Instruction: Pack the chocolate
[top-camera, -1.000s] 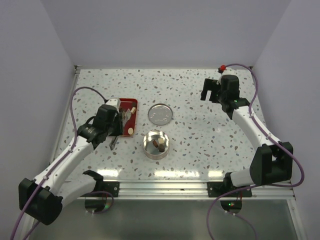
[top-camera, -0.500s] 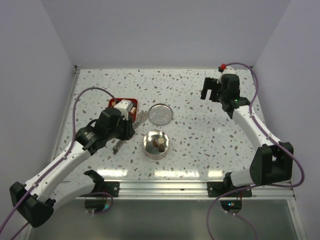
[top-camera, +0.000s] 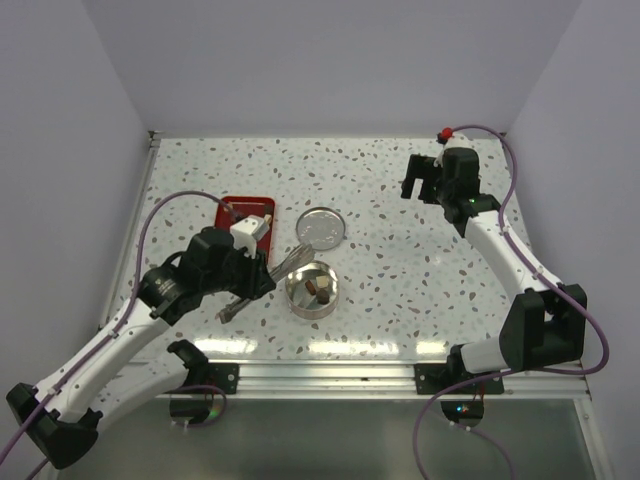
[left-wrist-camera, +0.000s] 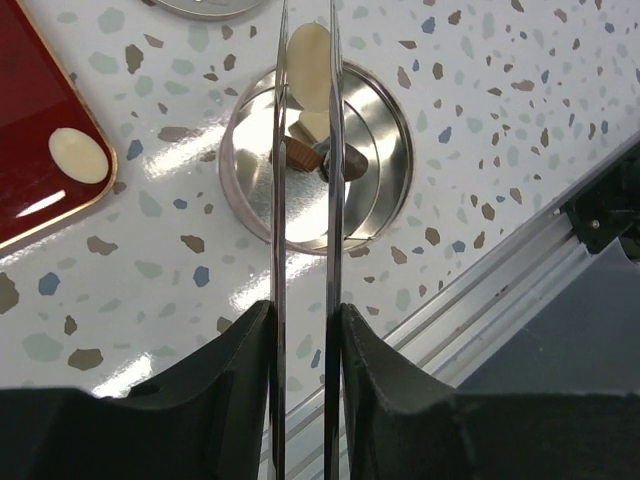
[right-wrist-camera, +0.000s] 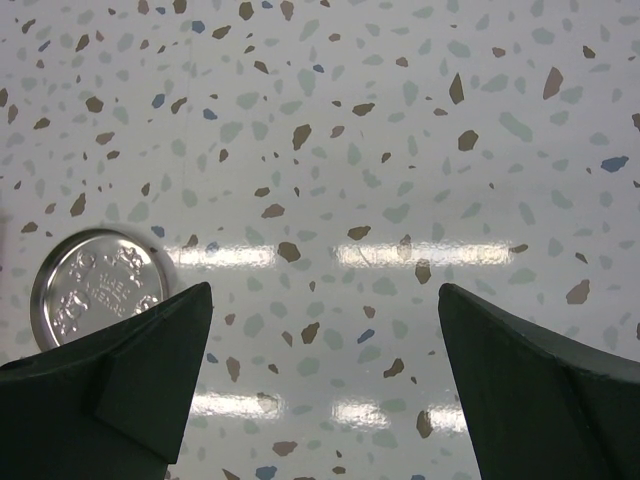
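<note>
The left gripper (left-wrist-camera: 305, 335) is clamped narrowly on metal tweezers (left-wrist-camera: 279, 200). The tweezer tips pinch a pale piece of chocolate (left-wrist-camera: 308, 62) over the far rim of the open tin (left-wrist-camera: 385, 190). Brown pieces lie inside the tin. Another pale piece sits on the red tray (left-wrist-camera: 30, 110) to the left. The right gripper (right-wrist-camera: 322, 300) hangs with its fingers wide apart, holding nothing, above the table (right-wrist-camera: 400, 120) near the lid (right-wrist-camera: 98, 290).

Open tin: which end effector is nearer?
Left. The left end effector sits just left of the tin, its tongs reaching over it; the right end effector hangs open far off, back right.
</note>
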